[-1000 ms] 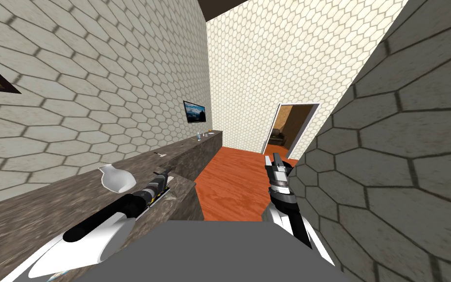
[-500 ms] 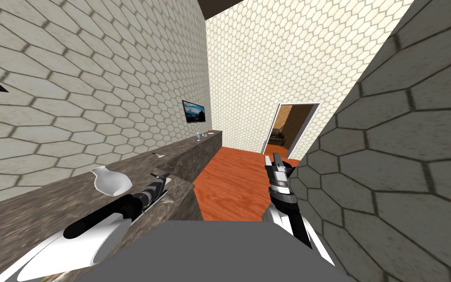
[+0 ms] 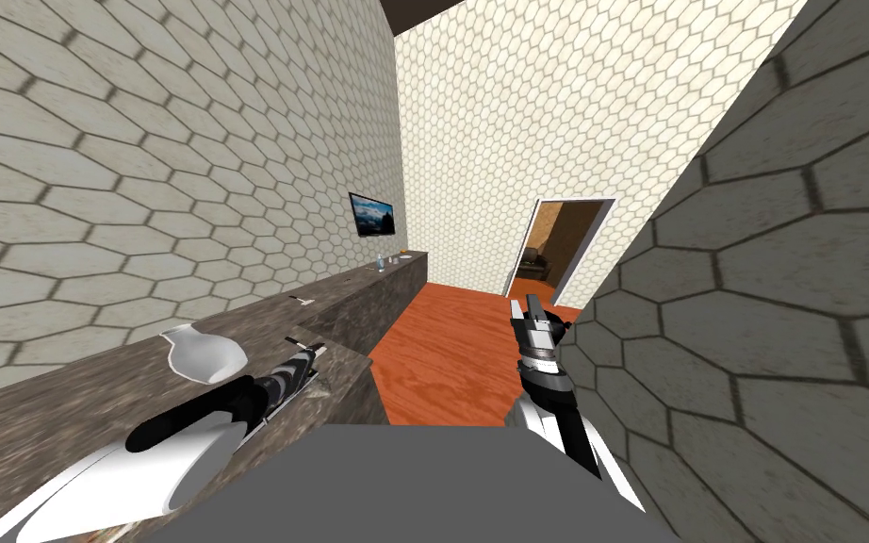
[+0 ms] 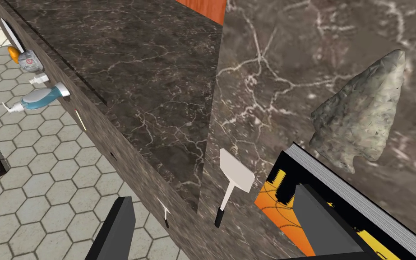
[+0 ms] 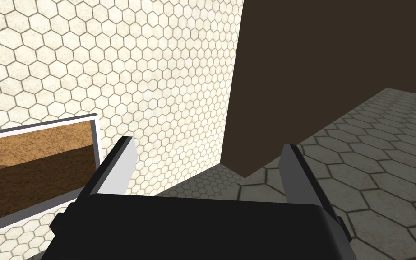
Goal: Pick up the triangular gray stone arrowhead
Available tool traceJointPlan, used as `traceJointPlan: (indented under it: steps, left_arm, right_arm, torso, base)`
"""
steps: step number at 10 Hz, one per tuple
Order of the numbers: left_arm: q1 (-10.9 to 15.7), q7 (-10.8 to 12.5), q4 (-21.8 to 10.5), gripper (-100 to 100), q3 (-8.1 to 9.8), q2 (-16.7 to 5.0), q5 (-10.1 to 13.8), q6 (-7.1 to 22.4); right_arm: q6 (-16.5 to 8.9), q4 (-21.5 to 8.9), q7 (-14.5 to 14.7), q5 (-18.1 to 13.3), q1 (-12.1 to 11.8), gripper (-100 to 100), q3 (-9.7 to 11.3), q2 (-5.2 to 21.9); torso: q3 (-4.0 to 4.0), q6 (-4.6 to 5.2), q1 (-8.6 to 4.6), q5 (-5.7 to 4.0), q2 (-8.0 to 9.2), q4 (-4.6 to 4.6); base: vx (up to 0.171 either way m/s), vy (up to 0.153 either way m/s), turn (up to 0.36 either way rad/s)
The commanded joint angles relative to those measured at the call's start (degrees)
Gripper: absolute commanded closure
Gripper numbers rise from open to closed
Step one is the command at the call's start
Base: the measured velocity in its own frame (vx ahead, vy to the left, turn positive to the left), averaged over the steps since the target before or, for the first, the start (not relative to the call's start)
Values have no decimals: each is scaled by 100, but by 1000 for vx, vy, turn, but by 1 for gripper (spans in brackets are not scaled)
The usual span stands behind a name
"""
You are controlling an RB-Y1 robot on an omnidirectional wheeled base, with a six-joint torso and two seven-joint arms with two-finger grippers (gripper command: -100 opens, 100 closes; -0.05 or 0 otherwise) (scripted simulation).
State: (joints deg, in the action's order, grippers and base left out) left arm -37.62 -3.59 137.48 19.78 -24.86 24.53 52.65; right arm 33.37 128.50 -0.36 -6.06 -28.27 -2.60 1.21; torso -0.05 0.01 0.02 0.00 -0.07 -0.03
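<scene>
Left wrist view: arrowhead (image 4: 360, 117) lies flat on the marbled tabletop (image 4: 270, 67), just beside a book (image 4: 275, 205) that one finger partly covers. It sits outside the left gripper's (image 4: 211, 195) spread fingers. Head view: left forearm hides that tabletop corner, and the right gripper (image 3: 533, 306) hangs over the floor (image 3: 451, 349), fingers apart.

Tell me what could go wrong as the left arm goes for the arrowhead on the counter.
The arrowhead lies outside the open left gripper, beyond one finger, so closing here would probably miss it.
That finger hangs over the book, whose corner sits right by the arrowhead; coming down could hit or shove the book.
</scene>
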Motion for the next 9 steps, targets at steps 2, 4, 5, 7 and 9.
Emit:
traceJointPlan:
  steps: [2,4,5,7,9]
  left_arm:
    - [-19,-48,-8,-100,63,-68,84,433]
    - [-48,-100,-21,-100,127,-138,181,749]
    - [-48,-100,-21,-100,127,-138,181,908]
    - [-73,-151,-36,-100,184,-202,276,1212]
    - [-94,-202,-53,-100,233,-261,368,1573]
  right_arm:
    - [0,0,0,0,0,0,0,0]
    - [0,0,0,0,0,0,0,0]
    - [0,0,0,0,0,0,0,0]
    - [0,0,0,0,0,0,0,0]
    - [0,0,0,0,0,0,0,0]
  torso:
    - [-2,1,1,0,-5,-1]
    - [1,0,0,0,1,0]
    - [0,1,-1,0,-1,0]
    - [1,0,-1,0,1,0]
    - [-2,0,0,0,-4,-1]
  base:
    - [37,1,-23]
    - [22,-3,-14]
    - [34,-3,-21]
    - [22,-2,-21]
    - [42,-3,-40]
